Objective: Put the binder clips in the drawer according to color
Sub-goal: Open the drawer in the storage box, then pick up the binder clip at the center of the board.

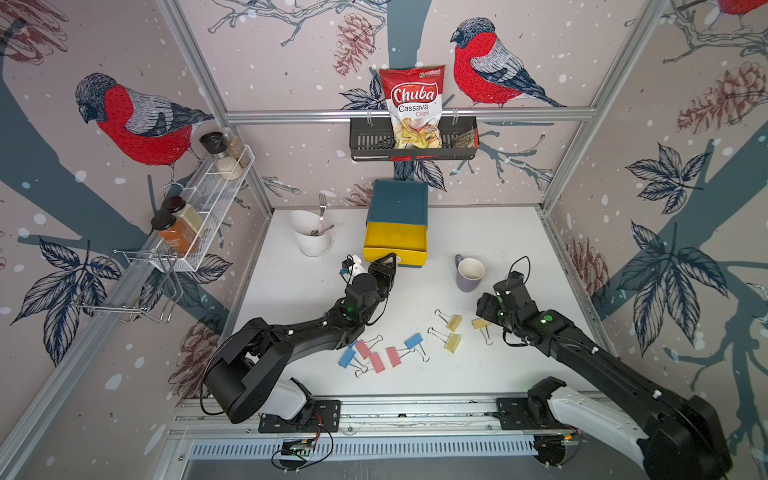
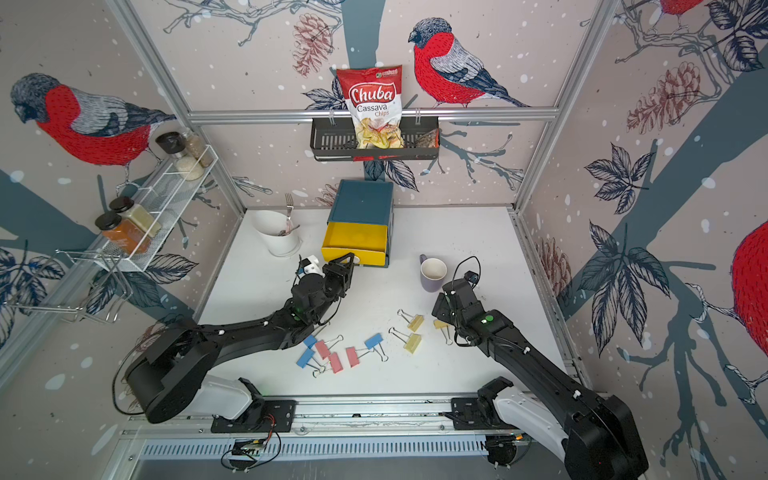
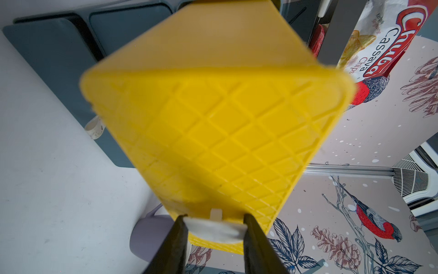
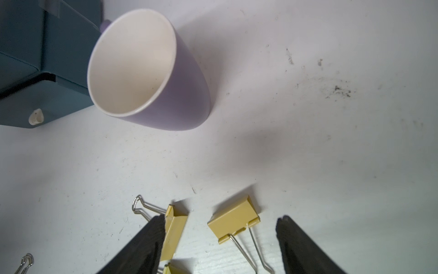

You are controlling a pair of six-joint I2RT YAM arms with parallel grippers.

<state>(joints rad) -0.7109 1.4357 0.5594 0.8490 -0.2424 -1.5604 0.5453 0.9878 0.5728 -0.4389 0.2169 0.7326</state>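
The drawer (image 1: 398,203) is a teal chest at the back, with its yellow top tray (image 1: 395,243) pulled out. My left gripper (image 3: 214,219) is shut on the tray's white pull tab (image 3: 214,231). Binder clips lie at the front: three pale yellow (image 1: 453,343), three pink (image 1: 393,357) and blue ones (image 1: 413,341), one of them partly under my left arm. My right gripper (image 4: 221,217) hangs open over a yellow clip (image 4: 233,219), which lies below its fingers untouched. A second yellow clip (image 4: 174,227) lies near it.
A purple mug (image 1: 469,274) stands just behind my right gripper, right of the chest. A white cutlery holder (image 1: 311,235) with a fork is left of the chest. Wall racks hold spice jars (image 1: 183,232) and a chips bag (image 1: 413,104).
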